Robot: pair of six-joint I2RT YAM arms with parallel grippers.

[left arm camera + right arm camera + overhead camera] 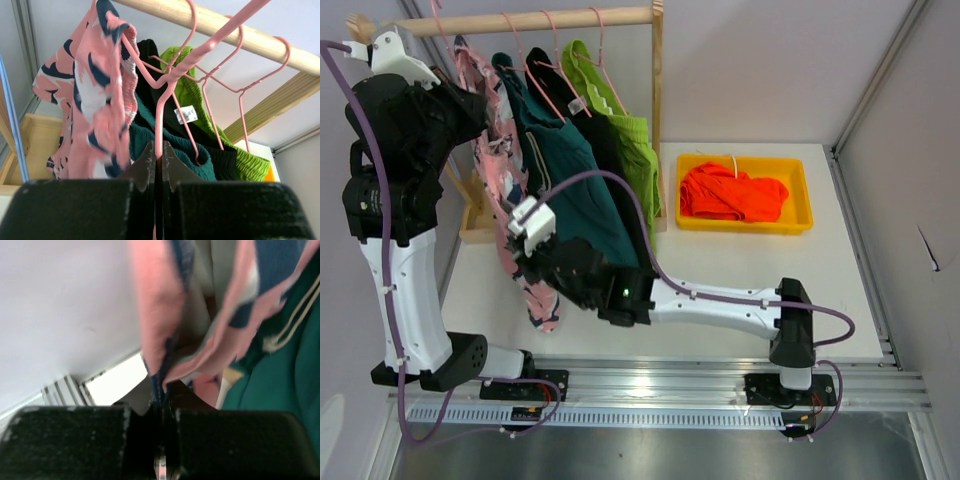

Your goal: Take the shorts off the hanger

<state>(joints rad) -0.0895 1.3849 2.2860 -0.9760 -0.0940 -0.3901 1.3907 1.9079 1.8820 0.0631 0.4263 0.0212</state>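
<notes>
Pink shorts with navy splotches point(498, 140) hang at the left of a wooden rail point(550, 20) on a pink hanger point(172, 75). My left gripper point(159, 152) is shut on that hanger's wire, high by the rail point(470, 100). My right gripper point(162, 392) is shut on the pink shorts point(155, 315) partway down, low in front of the rack point(532, 272). Teal shorts point(565, 170), black shorts point(605, 150) and lime green shorts point(630, 140) hang beside them on pink hangers. Orange shorts point(730, 192) lie in a yellow bin point(800, 175).
The wooden rack has an upright post point(658, 110) at the right and a wooden base point(475, 225) at the left. A wall stands behind the rack. A metal rail point(670, 375) runs along the table's near edge.
</notes>
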